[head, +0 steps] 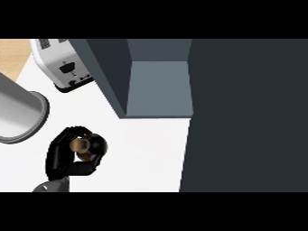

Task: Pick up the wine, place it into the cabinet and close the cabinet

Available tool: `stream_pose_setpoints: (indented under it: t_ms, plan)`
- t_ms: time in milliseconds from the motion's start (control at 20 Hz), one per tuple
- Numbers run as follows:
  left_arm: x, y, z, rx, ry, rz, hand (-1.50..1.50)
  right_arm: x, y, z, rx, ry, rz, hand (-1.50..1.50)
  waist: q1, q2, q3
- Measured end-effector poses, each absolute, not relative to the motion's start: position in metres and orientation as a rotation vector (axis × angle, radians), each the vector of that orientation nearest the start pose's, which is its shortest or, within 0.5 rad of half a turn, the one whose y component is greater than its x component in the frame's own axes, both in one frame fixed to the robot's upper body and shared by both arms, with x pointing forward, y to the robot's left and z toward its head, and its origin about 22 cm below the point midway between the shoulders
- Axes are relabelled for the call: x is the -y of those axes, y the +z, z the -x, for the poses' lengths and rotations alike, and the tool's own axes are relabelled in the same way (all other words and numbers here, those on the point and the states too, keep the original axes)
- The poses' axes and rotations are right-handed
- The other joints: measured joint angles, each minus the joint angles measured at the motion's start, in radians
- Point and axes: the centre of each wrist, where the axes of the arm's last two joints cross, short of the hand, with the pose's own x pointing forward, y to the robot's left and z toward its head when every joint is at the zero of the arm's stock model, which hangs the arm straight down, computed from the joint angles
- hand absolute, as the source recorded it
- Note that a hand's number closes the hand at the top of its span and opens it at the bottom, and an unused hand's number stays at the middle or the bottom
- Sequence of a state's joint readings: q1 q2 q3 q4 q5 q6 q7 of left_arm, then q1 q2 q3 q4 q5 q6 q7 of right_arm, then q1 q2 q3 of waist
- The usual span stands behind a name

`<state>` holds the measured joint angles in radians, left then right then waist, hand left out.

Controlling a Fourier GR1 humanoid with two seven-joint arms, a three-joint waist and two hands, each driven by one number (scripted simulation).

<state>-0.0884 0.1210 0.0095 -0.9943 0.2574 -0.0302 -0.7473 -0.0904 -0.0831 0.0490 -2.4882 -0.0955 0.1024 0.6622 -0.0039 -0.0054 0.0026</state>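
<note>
Wine bottle [80,145] stands upright on the white counter [143,153], seen from straight above so only its cork-coloured top and dark shoulders show. It sits near the counter's lower left part, well apart from the cabinet [157,88]. One black hand [64,155] comes in from the lower edge at the left side of the view, fingers and thumb curled round the bottle, wrapping its neck and shoulders. The other hand does not show.

Cabinet is open: grey-blue interior floor visible toward the counter's upper middle, dark door [253,117] swung out along the right edge. Toaster [64,65] sits at the upper left corner, just beside the cabinet's left wall. Large grey cylinder [9,108] stands upright at the left edge, near the hand.
</note>
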Motion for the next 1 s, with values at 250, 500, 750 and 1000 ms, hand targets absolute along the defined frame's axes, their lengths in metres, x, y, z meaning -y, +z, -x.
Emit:
stream_pose_setpoints:
  t_ms: [250, 500, 750, 1000]
  plan:
    - [-0.298, -0.097, -0.228, 1.838, 0.08, 0.046, 1.5, 0.219, 0.208, -0.152, 1.897, 0.263, -0.124, -1.5, 0.001, 0.002, -0.002]
    - [-0.301, -0.071, -0.226, 1.912, 0.05, 0.019, 1.5, 0.221, 0.208, -0.153, 1.891, 0.26, -0.119, -1.5, 0.004, 0.002, -0.002]
    - [-0.292, -0.04, -0.231, 1.937, 0.069, 0.126, 1.5, 0.22, 0.206, -0.155, 1.896, 0.261, -0.13, -1.5, 0.005, 0.002, -0.002]
    - [-0.274, -0.002, -0.23, 1.937, 0.054, 0.209, 1.5, 0.222, 0.203, -0.152, 1.892, 0.261, -0.131, -1.5, 0.004, 0.001, -0.002]
